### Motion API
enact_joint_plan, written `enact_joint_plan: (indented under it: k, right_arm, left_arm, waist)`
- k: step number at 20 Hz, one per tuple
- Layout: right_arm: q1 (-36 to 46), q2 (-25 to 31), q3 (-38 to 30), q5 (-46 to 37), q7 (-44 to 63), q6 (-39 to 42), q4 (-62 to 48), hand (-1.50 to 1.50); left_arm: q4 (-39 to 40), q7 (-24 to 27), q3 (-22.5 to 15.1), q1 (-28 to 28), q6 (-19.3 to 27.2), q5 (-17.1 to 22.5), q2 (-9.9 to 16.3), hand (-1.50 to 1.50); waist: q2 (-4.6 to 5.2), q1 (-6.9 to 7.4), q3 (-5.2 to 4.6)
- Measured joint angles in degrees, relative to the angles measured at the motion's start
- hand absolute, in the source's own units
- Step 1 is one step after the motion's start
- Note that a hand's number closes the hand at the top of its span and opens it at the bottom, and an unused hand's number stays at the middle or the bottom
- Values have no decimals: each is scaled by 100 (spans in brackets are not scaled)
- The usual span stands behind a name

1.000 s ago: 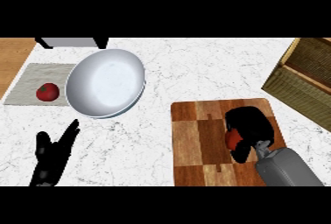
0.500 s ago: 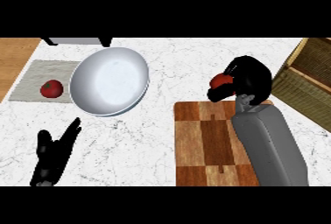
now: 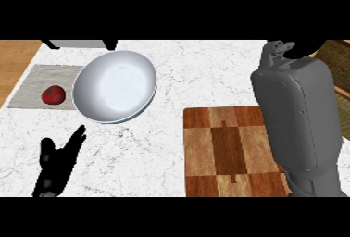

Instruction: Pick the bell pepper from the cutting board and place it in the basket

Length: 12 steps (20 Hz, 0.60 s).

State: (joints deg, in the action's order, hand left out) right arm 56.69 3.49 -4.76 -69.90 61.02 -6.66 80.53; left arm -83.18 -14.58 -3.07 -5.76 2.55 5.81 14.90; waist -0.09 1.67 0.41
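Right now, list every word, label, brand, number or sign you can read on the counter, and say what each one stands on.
None: no readable text shows in the head view.
The cutting board, plate, grey mat with the red fruit, basket and marble counter all show bare surfaces.
The right forearm and left hand carry no markings either.

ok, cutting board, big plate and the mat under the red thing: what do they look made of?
Cutting board: looks like wood, blocks of light and dark brown with visible grain, matte.
Plate: pale grey-white with soft shading and a smooth surface; ceramic or plastic, can't tell which.
Mat: seems woven cloth, a fine grey texture, lying flat on the counter.
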Motion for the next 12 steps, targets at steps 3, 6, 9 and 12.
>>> enact_joint_plan:
  k: [3, 6, 9, 12]
  right_arm:
    - [543, 256, -328, -255, 88, 59, -217, 150]
    - [1060, 572, -664, -446, 129, 131, -466, 150]
    - [1434, 877, -984, -485, 122, 236, -669, 150]
    - [1704, 1192, -1282, -489, 63, 292, -997, 150]
  left_arm:
    - [35, 30, 5, -8, 29, -48, -28, 0]
    - [21, 27, 38, -32, 21, -36, -37, 0]
    - [-7, 59, 82, -88, -25, -19, -10, 0]
    - [1, 18, 88, -62, -19, -39, -33, 0]
  waist:
    - [-8, -45, -2]
    - [-8, -59, -3]
    - [-15, -78, 0]
    - [-10, -87, -1]
